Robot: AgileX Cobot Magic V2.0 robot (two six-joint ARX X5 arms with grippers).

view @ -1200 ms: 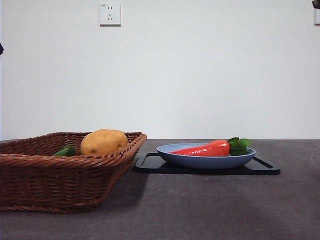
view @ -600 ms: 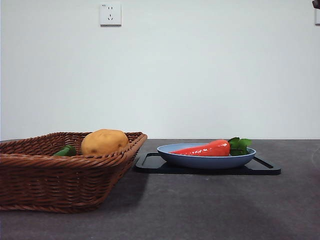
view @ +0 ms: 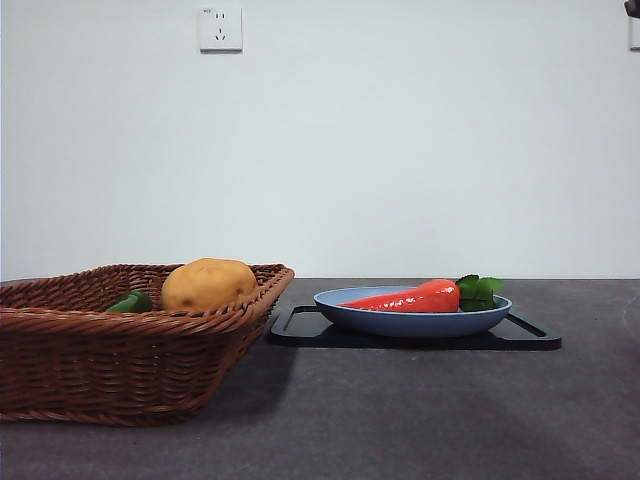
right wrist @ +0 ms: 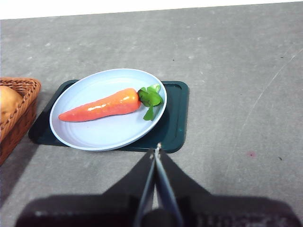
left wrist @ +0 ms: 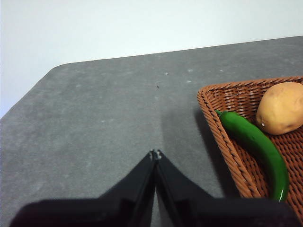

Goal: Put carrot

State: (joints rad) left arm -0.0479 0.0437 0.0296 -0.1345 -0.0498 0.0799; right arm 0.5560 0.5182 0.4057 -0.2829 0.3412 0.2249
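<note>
Carrot [right wrist: 102, 106] lies on its side in the pale blue plate [right wrist: 90, 135], which sits on a dark tray [right wrist: 177, 123]. The right gripper [right wrist: 156, 151], jaws pressed together on nothing, hangs near the plate's rim, apart from the carrot. The left gripper [left wrist: 155, 153], likewise clenched and empty, hovers beside the wicker basket [left wrist: 227, 142].

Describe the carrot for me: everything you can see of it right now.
The carrot is glossy red-orange, plastic-looking and tapered, with a dark green leaf tuft at its thick end. It lies on its side in the pale blue plate, which sits on a dark tray; its tip points toward the wicker basket. Only the plate touches it. The right gripper, jaws shut, is clear of it.
</note>
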